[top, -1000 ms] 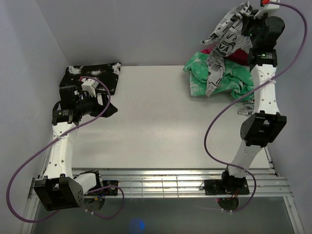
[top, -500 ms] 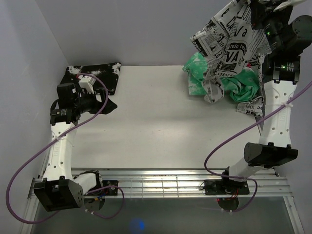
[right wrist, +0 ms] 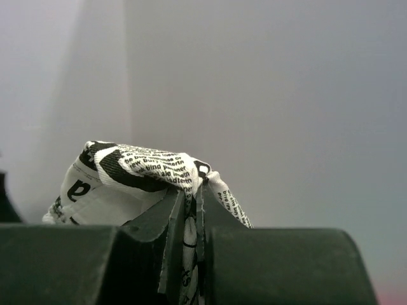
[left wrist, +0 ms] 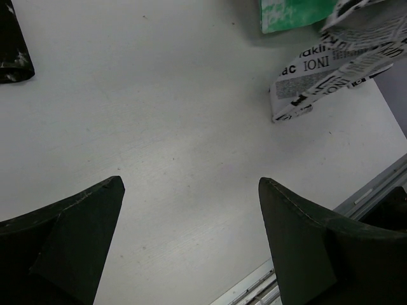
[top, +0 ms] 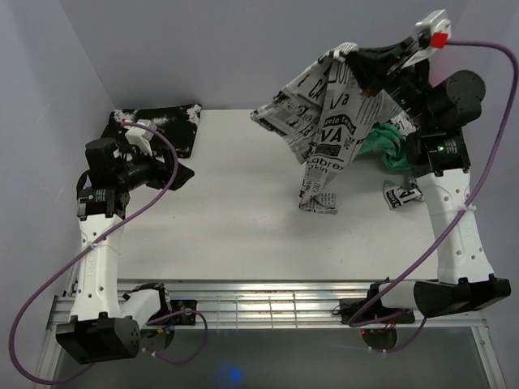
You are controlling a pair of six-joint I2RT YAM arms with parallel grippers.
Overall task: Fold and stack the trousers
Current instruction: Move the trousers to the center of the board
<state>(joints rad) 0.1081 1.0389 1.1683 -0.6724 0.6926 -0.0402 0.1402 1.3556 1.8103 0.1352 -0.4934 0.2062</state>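
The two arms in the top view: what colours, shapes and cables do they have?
Both the left arm and the right arm have white links, black joint housings and black bases. A purple cable loops along each. The tool fingers are dark wedges. The right wrist carries a white piece with a red mark.

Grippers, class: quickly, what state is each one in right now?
Left gripper: open, holding nothing.
Right gripper: shut on the trousers, which hang from it.
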